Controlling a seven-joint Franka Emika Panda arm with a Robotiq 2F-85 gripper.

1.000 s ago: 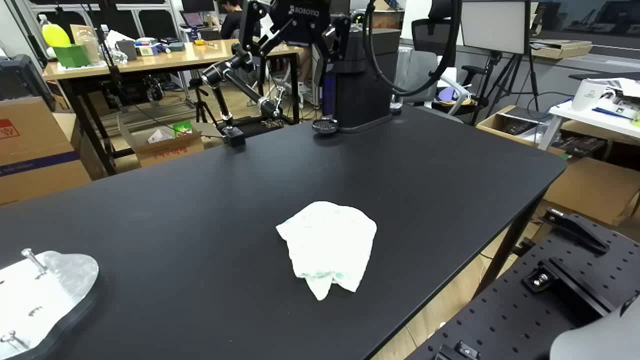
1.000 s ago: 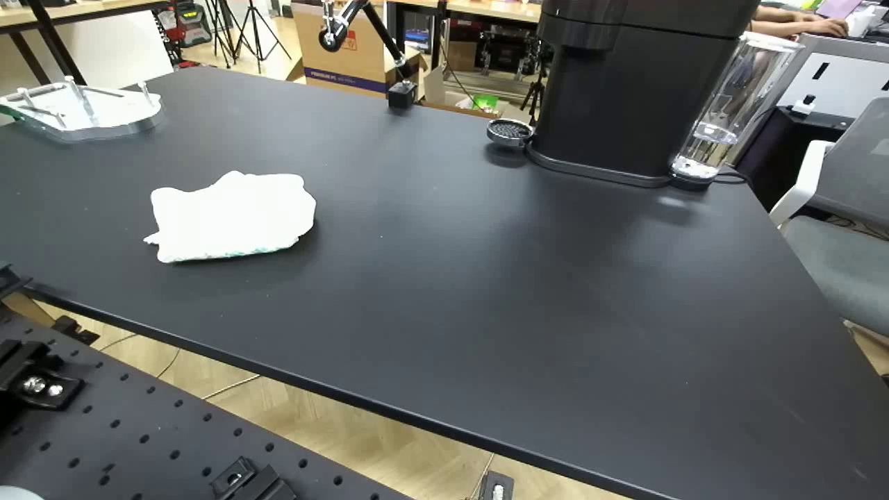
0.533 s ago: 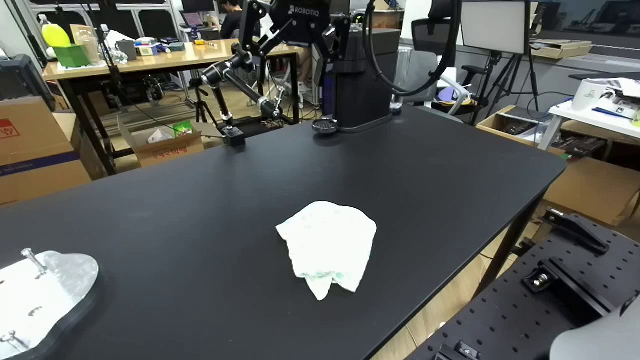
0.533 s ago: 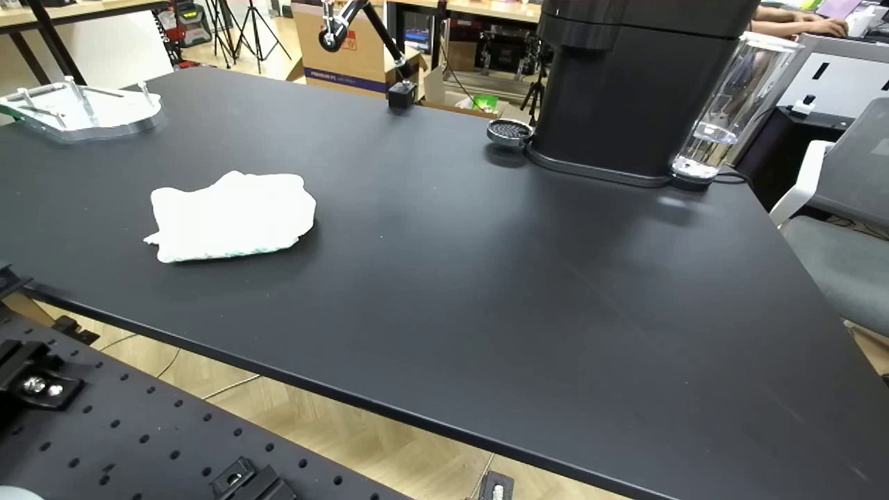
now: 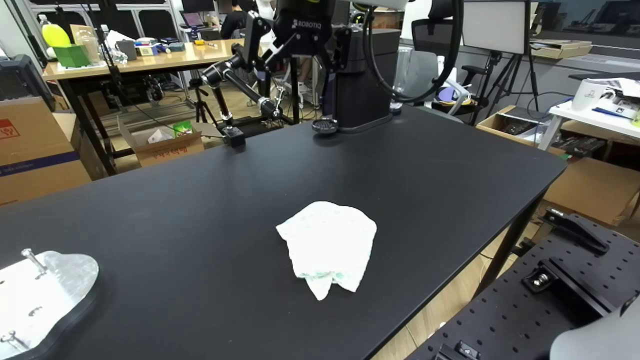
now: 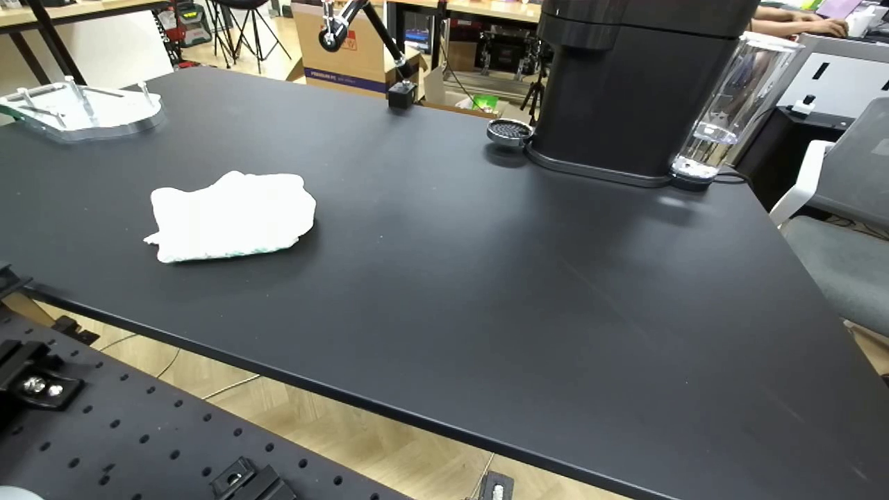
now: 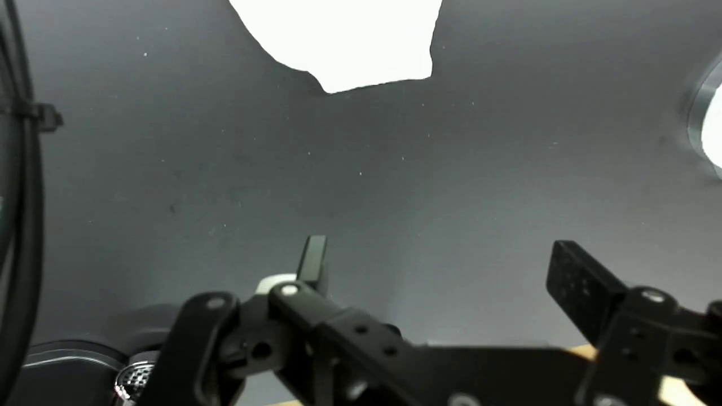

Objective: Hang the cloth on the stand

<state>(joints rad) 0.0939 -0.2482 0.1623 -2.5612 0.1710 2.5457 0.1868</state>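
The white cloth [image 5: 327,245] lies loosely folded on the black table in both exterior views [image 6: 233,219], with green marks along one edge. It also shows at the top of the wrist view [image 7: 350,39], cut off by the frame. A shiny pale plate with upright metal pegs [image 5: 75,272], perhaps the stand, sits at the left in both exterior views [image 6: 104,114]. Its edge shows at the right of the wrist view [image 7: 713,127]. My gripper [image 5: 296,82] is raised above the table, apart from the cloth. In the wrist view its jaws [image 7: 440,254] are wide apart and hold nothing.
A black machine [image 6: 625,104] with a clear water tank [image 6: 722,118] stands at the table's far end, a round drip tray [image 6: 510,132] beside it. A jointed camera arm [image 5: 232,135] is clamped to the table edge. A perforated black plate [image 5: 525,300] lies beyond the near edge.
My gripper has moved down a little in an exterior view, and more of the arm shows above it. The cloth and the pegged plate have not moved.
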